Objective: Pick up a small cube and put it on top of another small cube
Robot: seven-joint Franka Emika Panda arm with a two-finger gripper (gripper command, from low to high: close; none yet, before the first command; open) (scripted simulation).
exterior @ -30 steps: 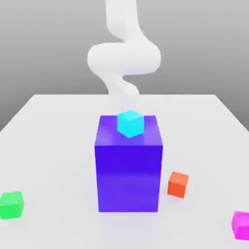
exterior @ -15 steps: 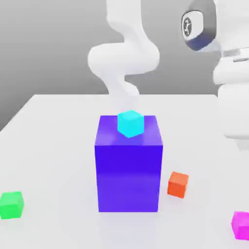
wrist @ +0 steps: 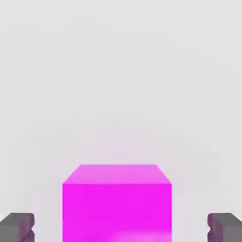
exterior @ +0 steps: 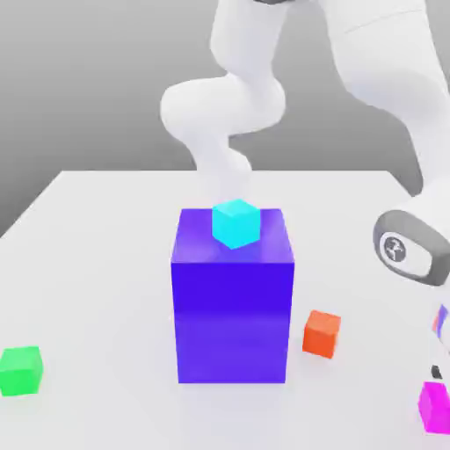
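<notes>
The small cube (exterior: pixel 433 406) is bright magenta and sits on the white table at the exterior view's lower right edge. My arm bends down over it there, the wrist (exterior: pixel 406 248) just above. In the hand view the same small cube (wrist: pixel 116 203) lies between my gripper (wrist: pixel 120 228) fingers. The grey fingertips (wrist: pixel 17 226) stand on either side of it with a gap to each cube face. The gripper is open and straddles the cube without touching it.
A big blue-violet block (exterior: pixel 232 308) stands mid-table with a cyan cube (exterior: pixel 235 223) on top. An orange-red cube (exterior: pixel 322 334) lies by the block's right foot. A green cube (exterior: pixel 20 369) rests far left. The white table (exterior: pixel 105 228) stretches around them.
My arm has swung in from the upper right and dropped down to the magenta cube at the lower right. None of the cubes has moved.
</notes>
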